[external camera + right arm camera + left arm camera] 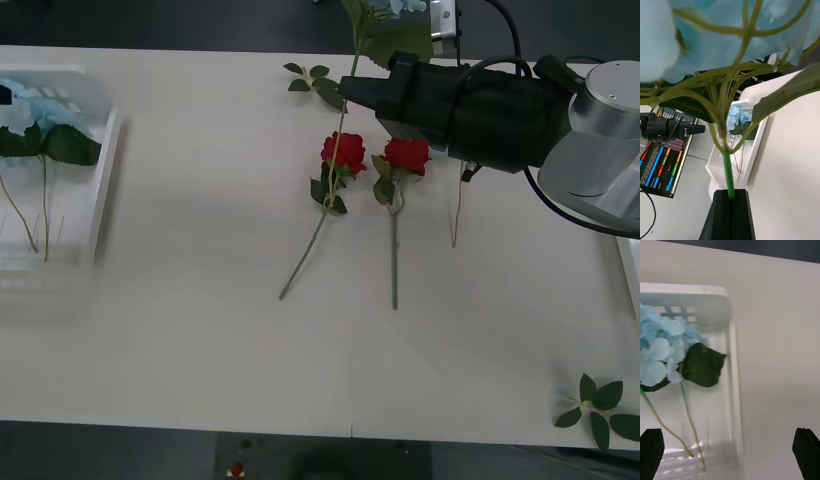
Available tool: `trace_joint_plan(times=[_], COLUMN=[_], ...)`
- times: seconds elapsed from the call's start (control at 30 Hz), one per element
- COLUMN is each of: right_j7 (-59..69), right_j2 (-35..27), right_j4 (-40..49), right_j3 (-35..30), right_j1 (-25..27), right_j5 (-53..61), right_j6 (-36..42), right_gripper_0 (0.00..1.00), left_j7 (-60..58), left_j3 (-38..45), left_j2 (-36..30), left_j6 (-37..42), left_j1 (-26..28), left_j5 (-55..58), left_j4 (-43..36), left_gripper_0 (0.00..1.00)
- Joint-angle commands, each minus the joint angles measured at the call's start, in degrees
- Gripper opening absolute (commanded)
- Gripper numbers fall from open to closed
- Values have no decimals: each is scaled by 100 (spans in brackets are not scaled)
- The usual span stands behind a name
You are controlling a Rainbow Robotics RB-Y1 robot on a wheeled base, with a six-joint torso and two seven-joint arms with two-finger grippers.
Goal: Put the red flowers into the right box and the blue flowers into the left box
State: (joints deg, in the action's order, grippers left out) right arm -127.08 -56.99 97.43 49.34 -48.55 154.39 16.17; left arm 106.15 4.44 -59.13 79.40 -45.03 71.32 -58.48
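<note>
The right gripper (pixel 729 210) is clamped on the green stem of a blue flower (pixel 726 165), and in the front view that arm sits at the upper right of the frame with the bloom (pixel 385 8) at the top edge. The step in hand looks like carrying it to the left box (pixel 105 165) at the far left. Keep the stem high over the two red flowers (pixel 345 152) lying mid-frame on the counter (pixel 200 330), then lay it lengthwise beside the blue flowers already inside (pixel 662 348). A third stem (pixel 457 215) shows under the arm; its head is hidden, so it may be another red one. The left gripper (pixel 728 453) hangs over the left box with its fingers apart. The held flower has a fluffy pale-blue head, broad leaves and a thin branching stem.
</note>
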Motion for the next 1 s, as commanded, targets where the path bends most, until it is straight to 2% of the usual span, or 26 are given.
trace_joint_plan(times=[0.03,0.37,0.77,1.0], right_j7=[166,166,166,166], right_j2=[-76,-76,-76,-76], right_j4=[136,136,136,136], right_j3=[-101,-101,-101,-101], right_j1=[-111,-111,-111,-111], right_j5=[-31,-31,-31,-31], right_j6=[35,35,35,35], right_gripper_0=[0,0,0,0], left_j7=[318,274,327,397], left_j3=[-31,-14,-690,-875], left_j2=[-187,349,824,1228], left_j6=[67,40,-56,-91], left_j1=[-226,-226,-226,-217], left_j5=[760,1973,4118,4882], left_j4=[-182,-823,-920,-920], left_gripper_0=[100,100,100,100])
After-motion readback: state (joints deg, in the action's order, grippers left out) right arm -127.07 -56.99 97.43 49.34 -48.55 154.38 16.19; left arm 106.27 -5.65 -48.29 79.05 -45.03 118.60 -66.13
